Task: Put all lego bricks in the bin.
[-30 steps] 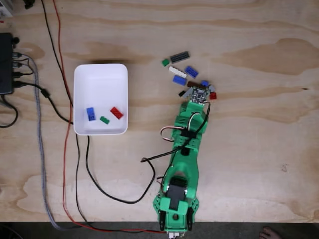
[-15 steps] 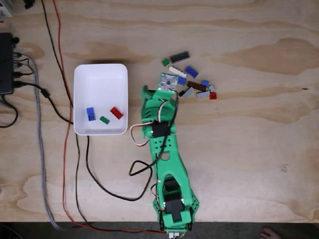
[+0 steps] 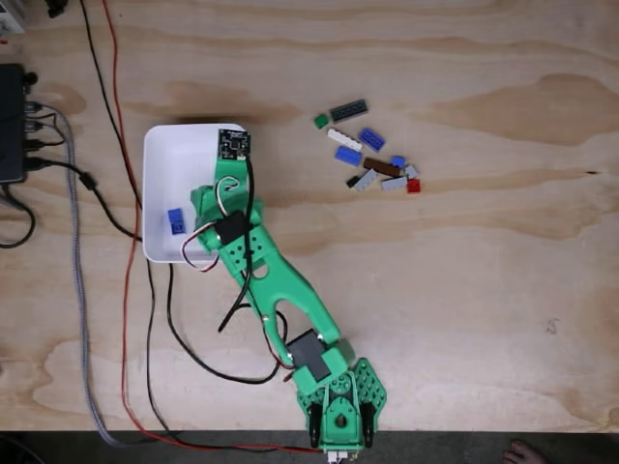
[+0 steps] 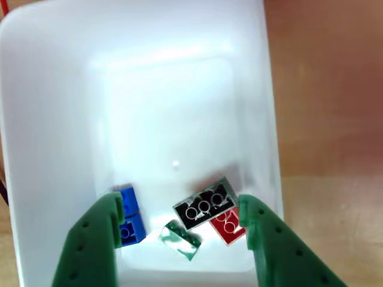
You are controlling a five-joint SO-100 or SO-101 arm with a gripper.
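Looking down from the fixed view, we see the green arm reaching from its base at the near edge of the table up and left, its head over the bin. That white bin sits left of centre, and a blue brick shows on its floor near the left wall.

Switching to the other view, we are right above the bin, looking between the two green fingers. Our gripper has its jaws spread wide apart, with nothing clamped between them. A black brick shows between the fingers, tilted, overlapping a red brick just beside the right finger; whether it is in mid-air or already resting we cannot tell. A green brick lies just below it, and the blue brick sits against the left finger.

Back in the fixed view, off to the right of the bin, a cluster of bricks lies on the bare wood: a small green one, a dark grey plate, a white one, three blue ones, a brown one, grey pieces and a tiny red one. Cables trail down the left side past a black box.
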